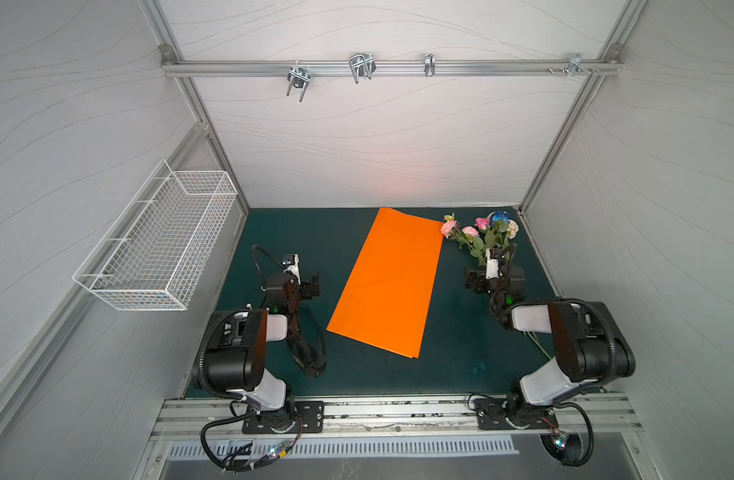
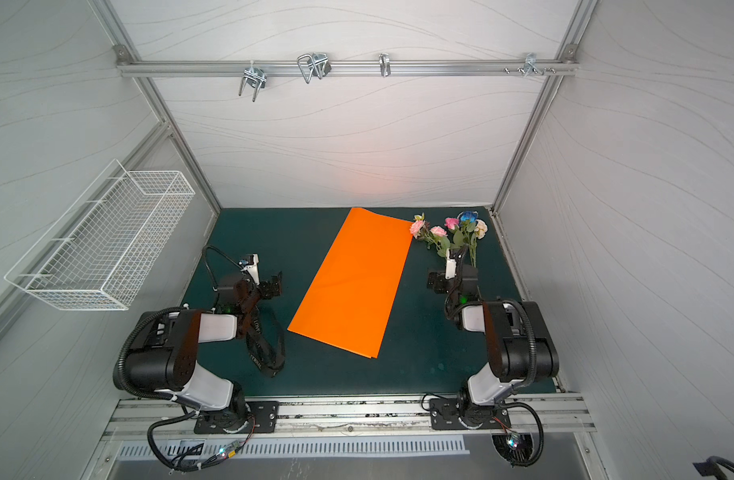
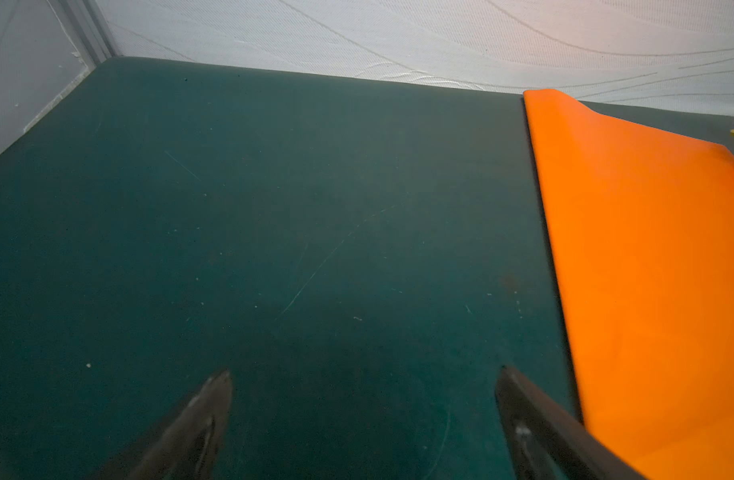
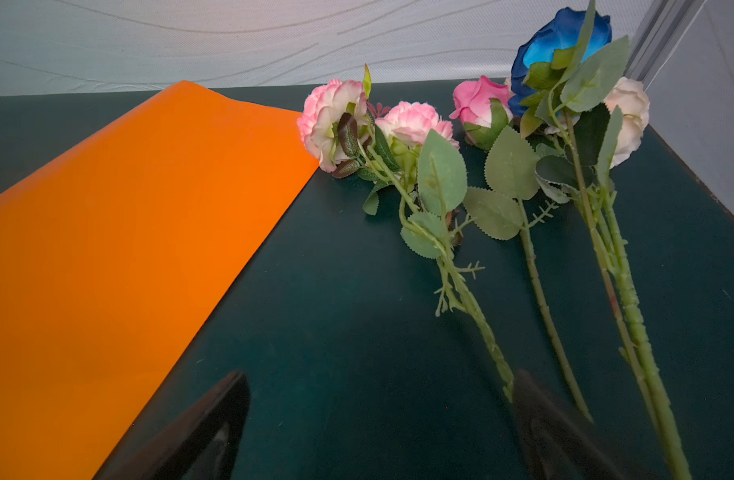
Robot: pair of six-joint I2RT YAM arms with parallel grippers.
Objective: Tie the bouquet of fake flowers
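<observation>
Lying far right on the bench (image 1: 461, 332), the flowers (image 1: 469, 231) run their stems near, under the spread, empty right hand (image 4: 378, 376). The left hand (image 3: 363, 374), spread too, is well apart.

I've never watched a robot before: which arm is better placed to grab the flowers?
Probably the right: the right hand, open, is at the stems of the bouquet of fake flowers; the left hand is beyond the orange paper.

Place: a robot lab cell is showing.
Enclosure: grey panels (image 1: 357, 137) are boxing in a green mat (image 1: 461, 353).
Far: a rail (image 1: 481, 66) is carrying hooks (image 1: 361, 68).
Left: a basket (image 1: 157, 249) is hanging.
</observation>
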